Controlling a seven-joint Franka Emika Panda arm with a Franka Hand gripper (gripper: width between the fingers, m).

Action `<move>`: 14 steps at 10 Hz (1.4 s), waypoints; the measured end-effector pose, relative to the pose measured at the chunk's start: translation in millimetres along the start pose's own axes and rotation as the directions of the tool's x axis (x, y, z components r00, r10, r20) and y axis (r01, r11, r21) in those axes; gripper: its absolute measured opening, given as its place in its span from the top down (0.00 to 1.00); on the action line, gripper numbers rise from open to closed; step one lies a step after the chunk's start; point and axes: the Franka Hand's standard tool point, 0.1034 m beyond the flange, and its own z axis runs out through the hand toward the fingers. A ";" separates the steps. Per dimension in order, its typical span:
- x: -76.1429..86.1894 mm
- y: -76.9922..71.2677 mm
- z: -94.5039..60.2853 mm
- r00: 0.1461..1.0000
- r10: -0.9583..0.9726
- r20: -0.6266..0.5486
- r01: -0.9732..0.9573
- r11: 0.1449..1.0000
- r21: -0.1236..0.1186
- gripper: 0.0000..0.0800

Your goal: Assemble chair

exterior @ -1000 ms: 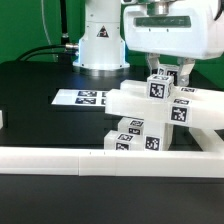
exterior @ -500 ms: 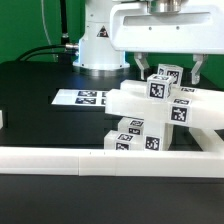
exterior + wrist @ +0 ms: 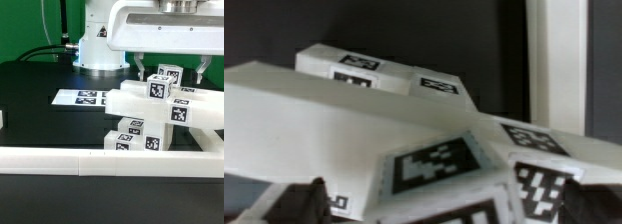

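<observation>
Chair: you see the chair (image 3: 150,115) as stacked white tagged blocks on the black table (image 3: 40,90), touching the border rail (image 3: 90,158).
Gripper: the gripper (image 3: 168,66) hangs above its top block, fingers spread, pinching nothing.
Marker board: the marker board (image 3: 82,98) lies flat behind (exterior view only).
Wrist view: you get tag faces close up.

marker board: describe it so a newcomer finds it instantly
Start from the robot's white base at the back of the black table. Just in front of it lies the marker board, a thin flat white sheet of printed tags. Unlike the chunky chair beside it, it has no height.
</observation>
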 end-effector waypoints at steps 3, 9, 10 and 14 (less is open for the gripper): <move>0.1 3.5 1.5 0.983 -0.181 0.000 0.181 0.983 0.000 0.33; -0.1 3.3 1.8 0.998 -0.065 0.001 0.065 0.998 0.000 0.67; -0.1 3.2 1.9 1.000 0.016 0.001 -0.016 1.000 0.000 0.67; -0.2 3.1 2.2 0.956 0.294 -0.001 -0.294 0.956 0.010 0.67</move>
